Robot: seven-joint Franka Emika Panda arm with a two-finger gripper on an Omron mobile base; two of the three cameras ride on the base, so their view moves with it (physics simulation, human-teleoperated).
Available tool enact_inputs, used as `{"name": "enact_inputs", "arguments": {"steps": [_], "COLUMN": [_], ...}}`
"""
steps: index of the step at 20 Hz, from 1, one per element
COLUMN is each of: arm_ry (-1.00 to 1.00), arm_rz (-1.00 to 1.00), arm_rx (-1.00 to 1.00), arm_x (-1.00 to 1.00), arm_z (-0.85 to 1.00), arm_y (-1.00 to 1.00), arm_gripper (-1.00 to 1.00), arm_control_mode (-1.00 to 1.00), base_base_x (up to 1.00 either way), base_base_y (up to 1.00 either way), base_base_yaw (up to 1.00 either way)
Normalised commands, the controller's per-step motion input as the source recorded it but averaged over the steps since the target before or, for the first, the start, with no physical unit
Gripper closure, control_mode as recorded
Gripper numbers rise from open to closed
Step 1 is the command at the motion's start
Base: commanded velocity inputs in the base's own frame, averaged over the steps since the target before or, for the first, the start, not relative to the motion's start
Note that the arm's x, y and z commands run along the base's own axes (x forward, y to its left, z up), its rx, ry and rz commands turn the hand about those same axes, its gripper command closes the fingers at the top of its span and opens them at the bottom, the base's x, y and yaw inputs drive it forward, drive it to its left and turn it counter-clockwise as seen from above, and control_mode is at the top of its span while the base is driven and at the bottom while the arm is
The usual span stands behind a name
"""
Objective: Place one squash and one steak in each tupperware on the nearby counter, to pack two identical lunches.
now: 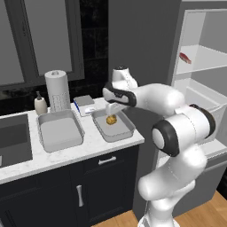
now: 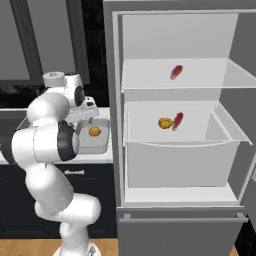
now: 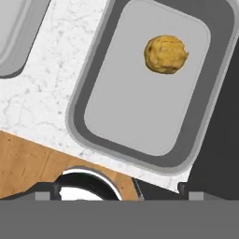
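Nearest us, our two-finger gripper (image 3: 114,195) hangs spread wide and empty above the right shallow grey rectangular tupperware (image 3: 88,88), where 1 lumpy yellow-orange squash (image 3: 165,54) lies. Left of that tupperware on the white marble counter (image 1: 95,144) sits the other tupperware (image 1: 60,131). Right of it, fridge shelves (image 2: 200,82) hold 2 flat red steaks (image 2: 176,72) and 1 more squash (image 2: 165,123).

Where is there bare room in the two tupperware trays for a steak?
The left tupperware, beside the sink, is wholly bare. The right tupperware holds one squash near one end; its remaining floor is free. The open gripper hovers above it.
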Motion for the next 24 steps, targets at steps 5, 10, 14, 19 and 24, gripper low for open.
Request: {"name": "enact_inputs", "arguments": {"steps": [5,10,14,19,24], "arm_ry": [-0.06,-0.07,-0.08,-0.09,-0.08], "arm_rz": [0.11,0.05,0.0,0.0,-0.01], "arm_rx": [0.0,0.04,0.09,0.13,0.12], "arm_x": [-1.0,-1.0,-1.0,-1.0,-1.0], "arm_z": [0.18,0.13,0.09,0.16,0.16], "arm_y": [0.0,-0.14,-0.45,-0.62,-0.53], "arm_gripper": [-1.0,-1.0,-1.0,-1.0,-1.0], "arm_control_mode": [-1.0,-1.0,-1.0,-1.0,-1.0], "base_base_x": [0.0,0.0,0.0,0.0,0.0], "base_base_y": [0.0,0.0,0.0,0.0,0.0], "base_base_yaw": [0.0,0.0,0.0,0.0,0.0]}}
